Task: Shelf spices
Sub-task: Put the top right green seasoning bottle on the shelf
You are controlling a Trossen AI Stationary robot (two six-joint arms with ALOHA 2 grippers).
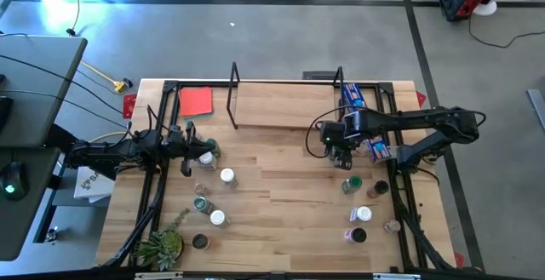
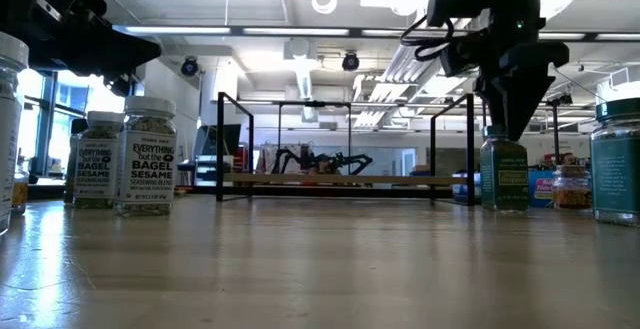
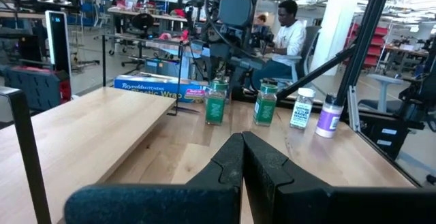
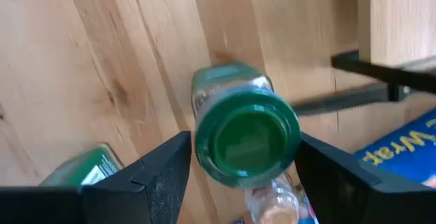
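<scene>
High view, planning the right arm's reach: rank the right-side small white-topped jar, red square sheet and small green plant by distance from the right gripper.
From the right gripper:
1. White-topped jar, right side, front of the gripper.
2. Red square sheet, back left.
3. Small green plant, front-left corner.

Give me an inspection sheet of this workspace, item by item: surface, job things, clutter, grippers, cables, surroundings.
Surface: wooden tabletop, bare in the middle.
Job's things: spice jars stand in two groups, near each arm; the shelf holds no jars.
Clutter: blue wrap box, red card, small plant.
Grippers: right gripper open, its fingers on either side of a green-capped jar that stands on the table; left gripper shut, empty, at the left group.
Cables: black cables run left of the table.
Surroundings: a seated person beyond the table.
</scene>
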